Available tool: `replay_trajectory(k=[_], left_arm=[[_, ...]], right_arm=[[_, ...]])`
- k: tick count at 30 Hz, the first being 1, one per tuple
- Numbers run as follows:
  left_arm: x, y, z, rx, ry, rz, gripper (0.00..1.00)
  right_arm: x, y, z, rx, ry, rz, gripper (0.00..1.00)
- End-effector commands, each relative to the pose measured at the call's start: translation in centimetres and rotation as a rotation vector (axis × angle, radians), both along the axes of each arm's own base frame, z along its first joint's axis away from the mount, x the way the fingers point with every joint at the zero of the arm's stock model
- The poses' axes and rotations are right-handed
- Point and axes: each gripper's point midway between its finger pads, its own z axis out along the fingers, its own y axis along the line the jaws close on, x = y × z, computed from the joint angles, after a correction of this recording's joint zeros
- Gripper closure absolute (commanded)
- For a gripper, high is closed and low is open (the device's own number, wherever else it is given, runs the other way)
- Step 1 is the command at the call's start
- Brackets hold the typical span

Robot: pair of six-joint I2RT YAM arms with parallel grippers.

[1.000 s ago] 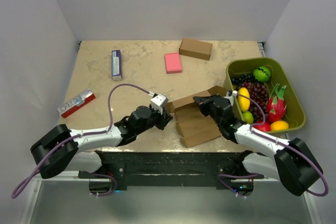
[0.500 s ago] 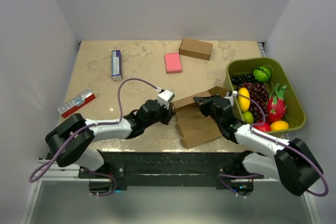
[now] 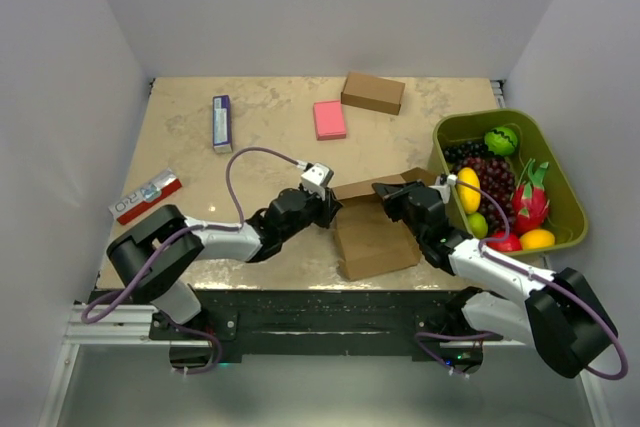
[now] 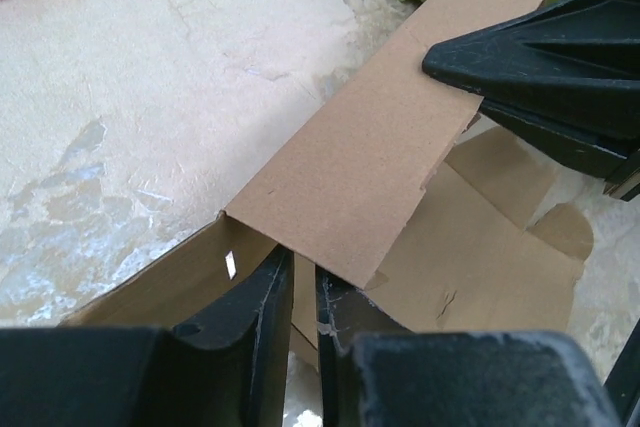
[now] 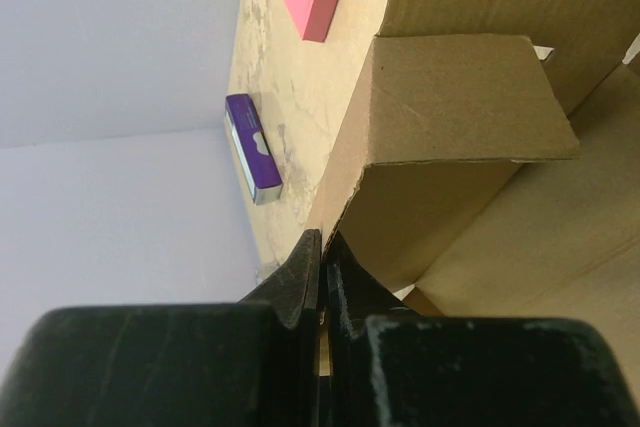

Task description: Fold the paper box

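Brown paper box [image 3: 372, 239] half folded, left gripper [image 3: 331, 210] slightly open at its ten o'clock corner, right gripper [image 3: 386, 193] pinching its twelve o'clock flap.

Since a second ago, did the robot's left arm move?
Yes. The left arm slid right and slightly away from its base, toward the pink block, with its jaws slightly open at the paper box.
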Motion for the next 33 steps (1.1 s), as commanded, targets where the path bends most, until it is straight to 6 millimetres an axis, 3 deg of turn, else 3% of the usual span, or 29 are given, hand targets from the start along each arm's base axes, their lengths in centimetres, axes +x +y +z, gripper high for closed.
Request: replay_trajectory(k=[1, 5, 6, 8, 10, 12, 14, 15, 16, 19, 24, 29, 33], left_arm=[[0.5, -1.4, 3.3, -0.175, -0.060, 0.002, 0.79], [-0.5, -0.3, 2.9, -0.142, -0.058, -0.018, 0.74], [-0.7, 0.1, 3.9, -0.139, -0.084, -0.029, 0.71], [-2.0, 0.9, 3.0, -0.097, -0.073, -0.076, 0.59], [-3.5, 1.4, 3.7, -0.080, -0.099, -0.151, 0.47], [-4.4, 2.2, 2.8, -0.025, -0.088, -0.187, 0.43], [-5.6, 3.2, 2.9, -0.014, -0.089, -0.218, 0.35], [-5.5, 3.9, 4.1, -0.038, -0.111, -0.206, 0.33], [-5.6, 4.7, 3.7, -0.038, -0.103, -0.195, 0.31], [-3.5, 7.9, 5.1, -0.086, -0.116, -0.064, 0.29], [0.8, 12.3, 4.2, -0.051, -0.061, 0.242, 0.27], [3.5, 13.6, 1.9, -0.036, 0.007, 0.345, 0.27], [4.6, 12.3, -1.6, 0.027, 0.070, 0.313, 0.26]], right_arm=[[0.4, -1.1, 0.4, -0.022, -0.030, -0.050, 1.00], [0.4, -1.2, 0.3, -0.023, -0.028, -0.056, 1.00], [0.4, -1.3, 0.1, -0.026, -0.025, -0.059, 1.00], [0.3, -1.3, 0.2, -0.026, -0.026, -0.059, 1.00], [0.3, -1.3, 0.1, -0.025, -0.025, -0.062, 1.00], [0.4, -1.3, 0.2, -0.022, -0.028, -0.062, 1.00], [0.3, -1.3, 0.3, -0.022, -0.030, -0.061, 1.00], [0.4, -1.4, 0.3, -0.025, -0.031, -0.062, 1.00], [0.3, -1.4, 0.3, -0.024, -0.031, -0.064, 1.00], [0.3, -1.5, 0.1, -0.029, -0.027, -0.064, 1.00], [0.2, -1.3, 0.0, -0.025, -0.026, -0.056, 1.00], [0.3, -1.3, 0.1, -0.025, -0.030, -0.055, 1.00], [0.4, -1.2, 0.0, -0.030, -0.029, -0.052, 1.00]])
